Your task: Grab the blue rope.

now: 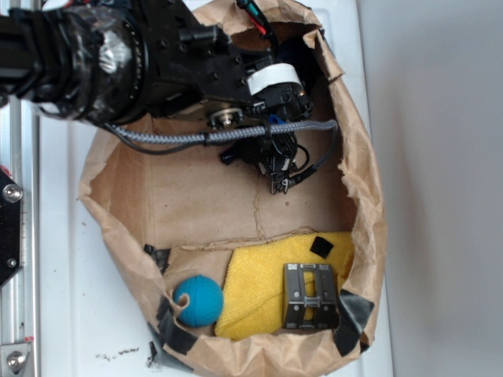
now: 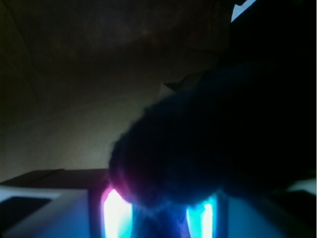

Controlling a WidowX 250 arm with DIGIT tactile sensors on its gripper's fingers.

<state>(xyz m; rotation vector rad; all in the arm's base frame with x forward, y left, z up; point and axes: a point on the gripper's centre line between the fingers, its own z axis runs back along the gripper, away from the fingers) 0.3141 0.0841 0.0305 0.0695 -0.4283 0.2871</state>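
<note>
- Brown paper bag [image 1: 357, 149], laid open on a white tabletop [image 1: 424, 157], crumpled rim all round, black tape patches along the near rim.
- Black WidowX arm [image 1: 118, 55] reaching in from the top left, wrist deep in the far end of the bag, white tape band round it.
- Grey braided cable [image 1: 196, 137] running along under the wrist, looped toward the bag's far wall.
- Gripper [image 1: 277, 182] pointing down at the bag floor near the far right wall; fingertips too small and dark in the exterior view to judge the gap.
- Blue rope [image 2: 208, 148]: dark fuzzy navy mass filling the right and centre of the wrist view, right up against the camera, sitting over two fingers [image 2: 117, 215] glowing blue-pink at the bottom edge.
- Looks pressed between those fingers, but can't tell if actually clamped or just loose around it.
- Not identifiable in the exterior view, hidden under the wrist if there at all.
- Yellow cloth [image 1: 259, 290] at the bag's near end, small black square [image 1: 321, 247] on its far corner, grey metal hinge [image 1: 311, 295] on top.
- Teal felt ball [image 1: 199, 300] just beside the cloth's left edge, against the bag's near-left rim.
</note>
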